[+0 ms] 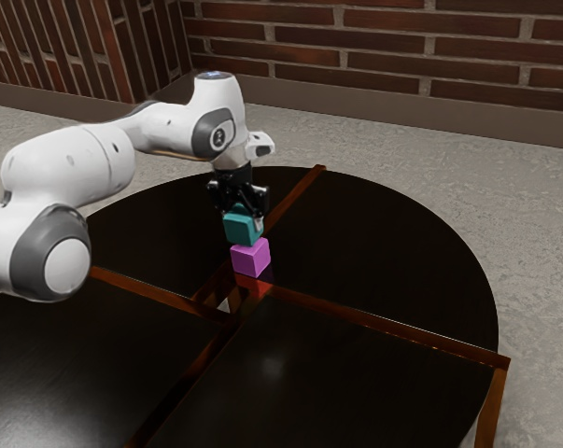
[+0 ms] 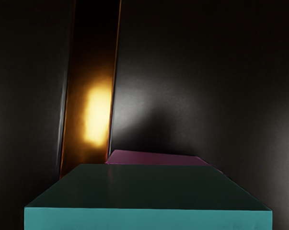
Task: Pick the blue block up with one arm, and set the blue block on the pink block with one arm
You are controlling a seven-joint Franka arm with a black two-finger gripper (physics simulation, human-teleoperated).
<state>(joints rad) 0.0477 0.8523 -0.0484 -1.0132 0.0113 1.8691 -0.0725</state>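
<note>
- The black gripper (image 1: pixel 241 216) points straight down from the white arm (image 1: pixel 71 177). Its two fingers press on the blue block (image 1: pixel 241 228) from two sides, so the block is gripped.
- The blue block has a rather greenish blue colour. It hangs level in the fingers, directly over the pink block (image 1: pixel 250 258).
- From the exterior view, the bottom of the blue block seems to meet the top of the pink block. I cannot tell if it really rests there or if a thin gap is left.
- In the wrist view the blue block (image 2: pixel 149 199) is just under the hand. A narrow part of the pink block (image 2: pixel 158 158) shows beyond its far edge, lower down.
- The pink block stands flat on the dark round table (image 1: pixel 384 243), near the middle and well apart from the round edge.
- Reddish wooden strips (image 1: pixel 356 322) cross the table top and divide it in four quarters. The pink block is just beside one strip, close to the crossing.
- In the wrist view this strip (image 2: pixel 91 72) carries a bright orange reflection.
- Around the table there is a grey floor (image 1: pixel 524 187), and behind it a brick wall (image 1: pixel 402 47).
</note>
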